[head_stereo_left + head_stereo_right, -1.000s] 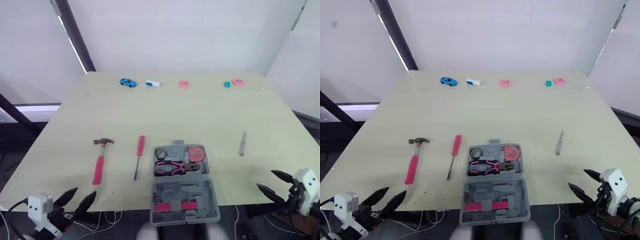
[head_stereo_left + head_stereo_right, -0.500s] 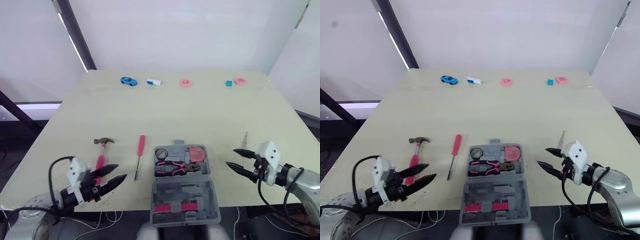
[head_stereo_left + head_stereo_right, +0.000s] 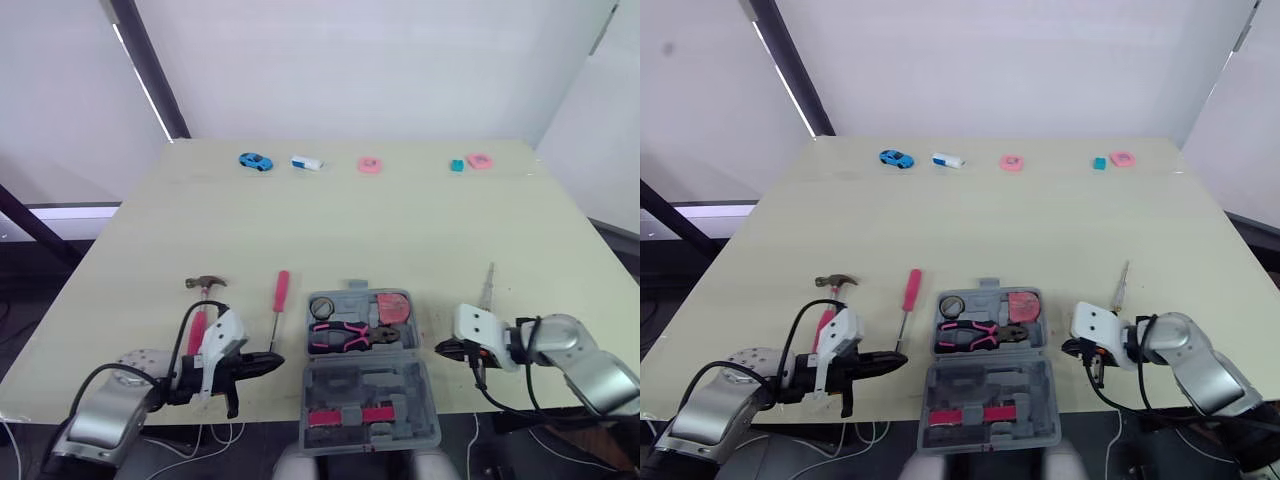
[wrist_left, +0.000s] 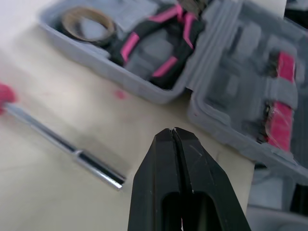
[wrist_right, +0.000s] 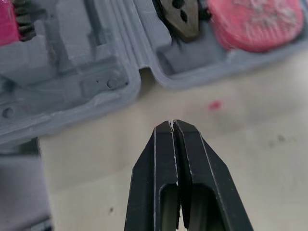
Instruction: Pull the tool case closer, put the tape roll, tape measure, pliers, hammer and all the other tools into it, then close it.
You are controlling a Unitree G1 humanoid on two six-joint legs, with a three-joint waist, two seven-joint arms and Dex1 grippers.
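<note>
blue toy car [image 3: 256,162], pink ring [image 3: 369,165], teal block [image 3: 456,166]

Silver arms [image 3: 590,365], white wrist housings [image 3: 472,327], black grippers [image 4: 172,130]

Left gripper [image 4: 172,130] pinched together; right gripper [image 5: 172,122] likewise (both pointing inward).

one tool case [image 3: 330,388]; one hammer [image 3: 204,296]; one pliers [image 3: 350,335]; one red screwdriver [image 3: 278,312]
</note>
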